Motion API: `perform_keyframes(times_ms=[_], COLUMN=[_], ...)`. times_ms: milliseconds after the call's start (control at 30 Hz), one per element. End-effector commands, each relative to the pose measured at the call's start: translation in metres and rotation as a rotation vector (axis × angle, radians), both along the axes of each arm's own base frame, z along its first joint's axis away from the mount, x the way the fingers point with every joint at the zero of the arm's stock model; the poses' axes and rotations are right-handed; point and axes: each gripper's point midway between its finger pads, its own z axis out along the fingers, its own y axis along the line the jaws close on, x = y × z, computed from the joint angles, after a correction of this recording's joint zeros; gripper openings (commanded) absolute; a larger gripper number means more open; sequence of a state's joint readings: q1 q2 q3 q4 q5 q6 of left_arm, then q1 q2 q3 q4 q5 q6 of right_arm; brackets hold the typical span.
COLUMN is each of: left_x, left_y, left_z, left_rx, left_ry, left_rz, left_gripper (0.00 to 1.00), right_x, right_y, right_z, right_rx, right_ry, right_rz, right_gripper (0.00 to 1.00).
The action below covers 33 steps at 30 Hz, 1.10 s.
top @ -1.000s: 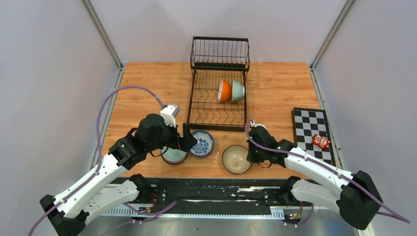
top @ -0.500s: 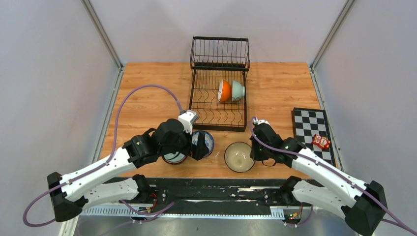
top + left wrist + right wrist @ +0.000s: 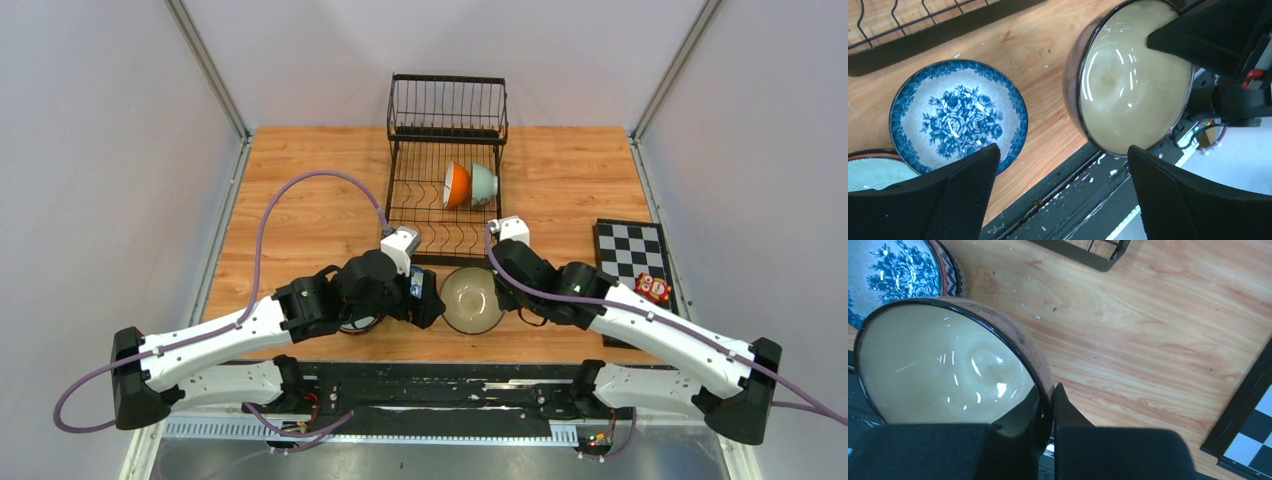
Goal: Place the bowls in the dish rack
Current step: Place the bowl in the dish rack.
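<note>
My right jaws were pinching the rim of the cream bowl [image 3: 943, 365], one finger inside the glazed wall and one against its brown outside. The bowl was tipped up off level just ahead of them. I couldn't tell whether its lower edge touched the tabletop [image 3: 300, 160]. My left jaws were spread wide, holding nothing. The blue-and-white bowl [image 3: 958, 117] sat flat below them, nearer the finger on the left of the wrist view, with the tilted cream bowl near the other finger. A celadon bowl [image 3: 870, 172] peeked out beside that left finger. Further ahead of both jaws stood the dish rack [image 3: 450, 260], with an orange bowl [image 3: 456, 185] and a pale green bowl [image 3: 485, 183] on edge, side by side, in its slotted base.
</note>
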State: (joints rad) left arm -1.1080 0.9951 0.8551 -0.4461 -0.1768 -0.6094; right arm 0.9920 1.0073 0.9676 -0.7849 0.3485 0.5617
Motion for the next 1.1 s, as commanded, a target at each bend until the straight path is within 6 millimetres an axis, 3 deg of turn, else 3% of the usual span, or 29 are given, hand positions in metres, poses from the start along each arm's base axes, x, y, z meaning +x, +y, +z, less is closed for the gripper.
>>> perform_keyframes(times_ms=[0, 300, 467, 1067], left_x=[0.010, 0.017, 0.020, 0.022], left_y=[-0.009, -0.014, -0.017, -0.019], left_z=[0.009, 0.005, 0.000, -0.002], left_rx=[-0.074, -0.108, -0.123, -0.151], left_ry=[-0.021, 0.003, 0.017, 0.023], left_rz=[0.066, 0.126, 0.157, 0.174], left_gripper=[0.97, 0.84, 0.69, 0.18], right_x=[0.012, 0.016, 0.016, 0.013], right_y=[0.009, 0.031, 0.038, 0.047], right_z=[0.036, 0.068, 0.082, 0.097], right_rx=[0.008, -0.022, -0.039, -0.136], right_ry=[-0.111, -0.215, -0.264, -0.370], right_rz=[-0.031, -0.015, -0.013, -0.026], right_gripper=[0.03, 0.03, 0.03, 0.03])
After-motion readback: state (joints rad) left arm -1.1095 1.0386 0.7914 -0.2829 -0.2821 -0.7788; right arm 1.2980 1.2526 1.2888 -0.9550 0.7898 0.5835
